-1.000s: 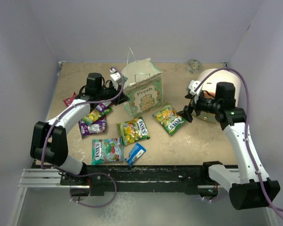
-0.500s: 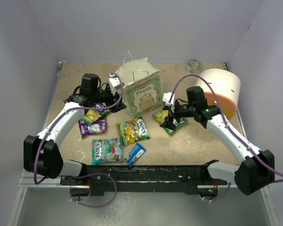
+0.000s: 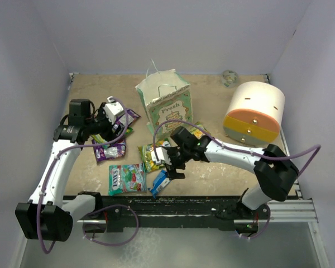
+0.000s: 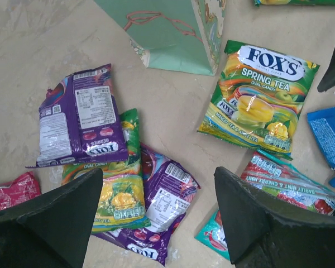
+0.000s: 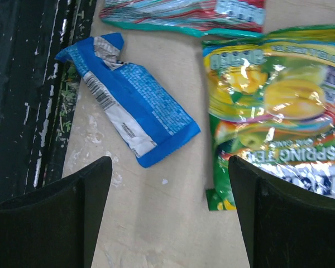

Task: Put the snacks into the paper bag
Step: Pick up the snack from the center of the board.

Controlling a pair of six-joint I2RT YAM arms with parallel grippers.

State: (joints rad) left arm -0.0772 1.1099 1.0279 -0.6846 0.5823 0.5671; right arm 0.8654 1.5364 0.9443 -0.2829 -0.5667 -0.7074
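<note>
The mint-green paper bag [image 3: 166,106] stands upright at the back middle, its foot [image 4: 173,33] showing in the left wrist view. Snacks lie flat in front of it. My left gripper [image 3: 118,123] [image 4: 159,218] hangs open over a purple packet [image 4: 162,201] and a yellow-green one [image 4: 114,195], with another purple packet [image 4: 81,120] beyond. My right gripper [image 3: 168,162] [image 5: 170,206] is open above bare table, between the blue-white packet [image 5: 137,106] [image 3: 161,181] and a yellow-green packet [image 5: 285,117] [image 3: 153,152]. The teal-and-red packet [image 3: 127,177] lies front left.
A large cream-and-orange cylinder [image 3: 254,111] stands at the right. A small round object [image 3: 230,77] sits by the back wall. A black rail [image 3: 184,204] [image 5: 28,84] runs along the front edge, close to the blue-white packet. A small red packet [image 4: 11,190] lies far left.
My left gripper opened and drew back left from the bag's side to over the left packets. My right arm swung left from the cylinder to the front packets.
</note>
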